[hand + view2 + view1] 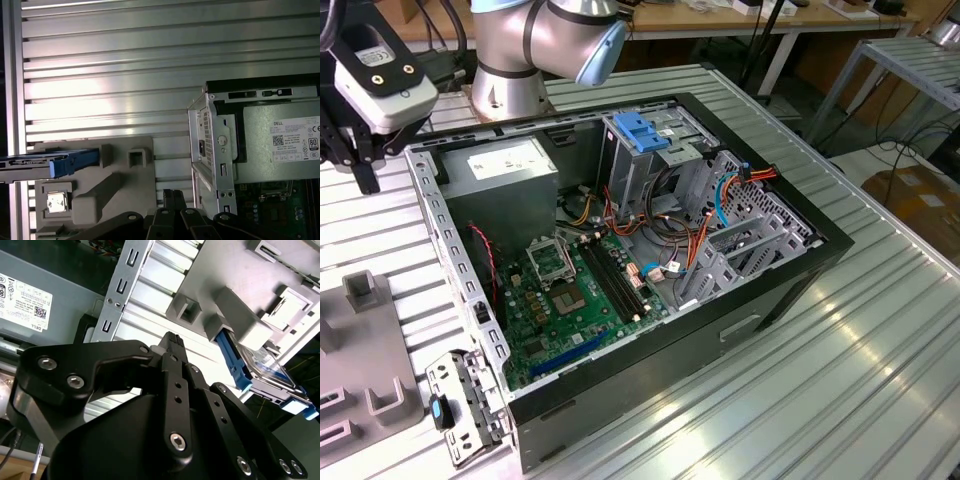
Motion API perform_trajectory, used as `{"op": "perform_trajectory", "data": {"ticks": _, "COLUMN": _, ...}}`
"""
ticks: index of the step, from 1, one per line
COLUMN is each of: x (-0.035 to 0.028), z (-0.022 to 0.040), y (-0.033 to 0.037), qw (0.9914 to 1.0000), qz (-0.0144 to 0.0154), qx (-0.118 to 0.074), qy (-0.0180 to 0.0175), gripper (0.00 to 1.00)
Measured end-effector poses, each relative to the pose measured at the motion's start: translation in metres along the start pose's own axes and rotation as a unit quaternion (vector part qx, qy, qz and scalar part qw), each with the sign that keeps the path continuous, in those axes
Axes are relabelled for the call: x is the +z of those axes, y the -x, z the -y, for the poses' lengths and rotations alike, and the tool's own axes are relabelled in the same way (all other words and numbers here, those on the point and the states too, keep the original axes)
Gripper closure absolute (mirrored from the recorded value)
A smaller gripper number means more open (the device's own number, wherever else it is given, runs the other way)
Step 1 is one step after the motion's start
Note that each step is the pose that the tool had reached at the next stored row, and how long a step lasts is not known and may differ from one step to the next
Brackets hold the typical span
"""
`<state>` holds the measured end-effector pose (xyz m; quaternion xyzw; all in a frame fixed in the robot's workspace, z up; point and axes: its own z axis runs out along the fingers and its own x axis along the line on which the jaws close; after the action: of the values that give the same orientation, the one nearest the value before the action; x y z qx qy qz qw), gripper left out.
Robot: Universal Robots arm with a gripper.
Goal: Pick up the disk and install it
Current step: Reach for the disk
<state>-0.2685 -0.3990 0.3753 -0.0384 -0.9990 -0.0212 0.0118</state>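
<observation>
A: On the ribbed metal table (880,330), what's where?

B: Open computer case (670,372) mid-table; the grey fixture (115,185) beside it holds the disk (25,170), blue rail (75,160) showing. The gripper (172,340) hangs near that fixture, fingertips together, empty.

A: Risk?

B: Closed like that, I'd say it would knock the disk rather than straddle it. Glare streaks the table; a wooden workbench (720,20) stands behind.
</observation>
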Motion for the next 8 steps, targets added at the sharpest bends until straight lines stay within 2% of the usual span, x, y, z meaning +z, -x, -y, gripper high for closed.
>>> {"op": "perform_trajectory", "data": {"ticks": 8, "x": 0.0001, "z": 0.0005, "y": -0.0064, "qw": 1.0, "qz": 0.0, "qx": 0.0, "qy": 0.0, "gripper": 0.89}}
